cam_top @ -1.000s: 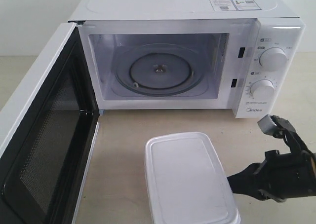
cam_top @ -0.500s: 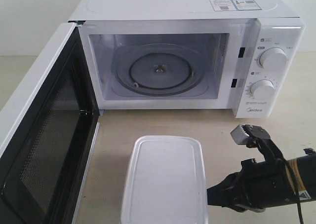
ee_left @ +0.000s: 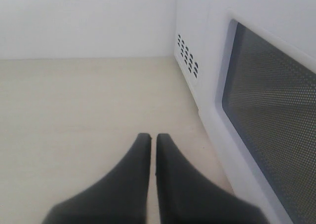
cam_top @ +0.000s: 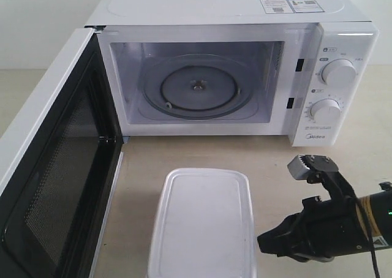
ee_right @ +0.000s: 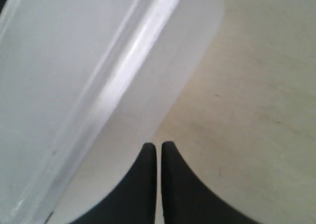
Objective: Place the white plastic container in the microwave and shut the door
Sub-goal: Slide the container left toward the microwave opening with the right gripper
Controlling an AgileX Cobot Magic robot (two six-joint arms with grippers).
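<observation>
The white plastic container (cam_top: 202, 223) lies lid-up on the table in front of the microwave (cam_top: 214, 5), whose cavity holds only the glass turntable (cam_top: 196, 88). The door (cam_top: 55, 168) is swung fully open to the left. My right gripper (cam_top: 262, 241) is shut and empty, its tips right beside the container's right side; in the right wrist view the gripper (ee_right: 158, 145) sits at the container's wall (ee_right: 148, 86). My left gripper (ee_left: 149, 136) is shut and empty, low over the table beside the door's outer face (ee_left: 271, 115). It does not show in the exterior view.
Two round knobs (cam_top: 339, 71) sit on the microwave's right panel. The open door blocks the left side of the table. Bare beige tabletop (cam_top: 269, 161) lies between the container and the microwave front. Vent holes (ee_left: 187, 56) mark the microwave's side wall.
My right arm swept left and pushed the container left, turning it straighter toward the cavity. Over the last half second it barely moved. The door and turntable stayed still.
</observation>
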